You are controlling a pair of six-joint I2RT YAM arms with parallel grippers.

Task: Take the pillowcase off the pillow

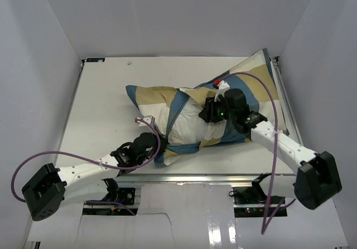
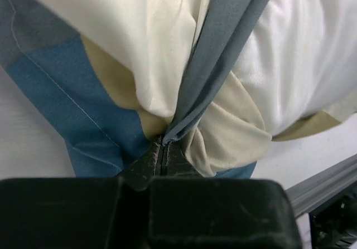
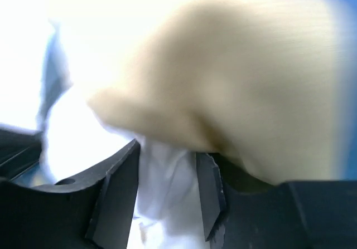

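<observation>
The pillowcase (image 1: 245, 82), in blue, tan and cream blocks, lies across the middle of the table, part-way round the white pillow (image 1: 187, 123). The pillow bulges out of the pillowcase's opening, where the blue edging runs across it. My left gripper (image 1: 150, 140) is at the near left of the opening. In the left wrist view the left gripper (image 2: 162, 147) is shut on the blue edging (image 2: 223, 54), with the pillow (image 2: 312, 54) beyond. My right gripper (image 1: 212, 112) is on the bulge. In the right wrist view the right gripper (image 3: 167, 174) is open around white pillow fabric (image 3: 167, 199) under a tan fold of the pillowcase (image 3: 251, 93).
White walls close in the table on the left, back and right. A metal rail (image 1: 195, 177) runs along the near edge. Purple cables (image 1: 268, 93) loop over each arm. The pillowcase's far right corner reaches the right wall.
</observation>
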